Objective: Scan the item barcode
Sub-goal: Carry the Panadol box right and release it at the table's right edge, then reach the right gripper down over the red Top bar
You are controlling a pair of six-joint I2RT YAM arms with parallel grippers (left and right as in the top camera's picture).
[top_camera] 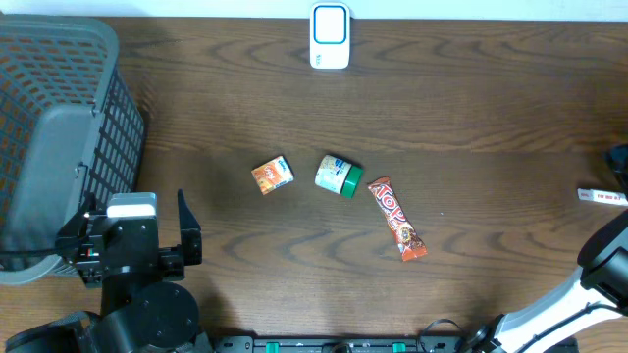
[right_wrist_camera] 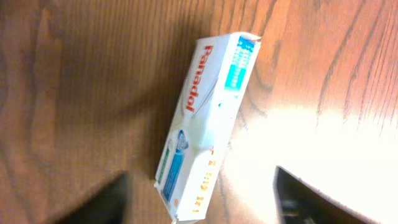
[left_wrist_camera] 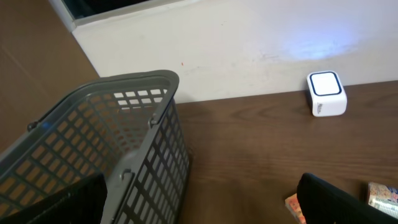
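A white Panadol box (right_wrist_camera: pixel 208 121) lies flat on the wooden table, at the far right edge in the overhead view (top_camera: pixel 601 195). My right gripper (right_wrist_camera: pixel 205 205) hangs open over the box's near end, with both fingers apart from it. In the overhead view only a dark part of that gripper (top_camera: pixel 619 157) shows at the frame edge. The white barcode scanner (top_camera: pixel 330 34) with a blue ring stands at the table's far edge, also visible in the left wrist view (left_wrist_camera: pixel 326 93). My left gripper (top_camera: pixel 130 233) is open and empty beside the basket, with nothing between its fingers in the left wrist view (left_wrist_camera: pixel 199 211).
A grey mesh basket (top_camera: pixel 59 127) fills the left side, close to my left gripper. Mid-table lie an orange packet (top_camera: pixel 273 176), a green-capped jar (top_camera: pixel 339 176) and a red-orange candy bar (top_camera: pixel 397 219). A white wall (left_wrist_camera: pixel 249 37) runs behind the scanner.
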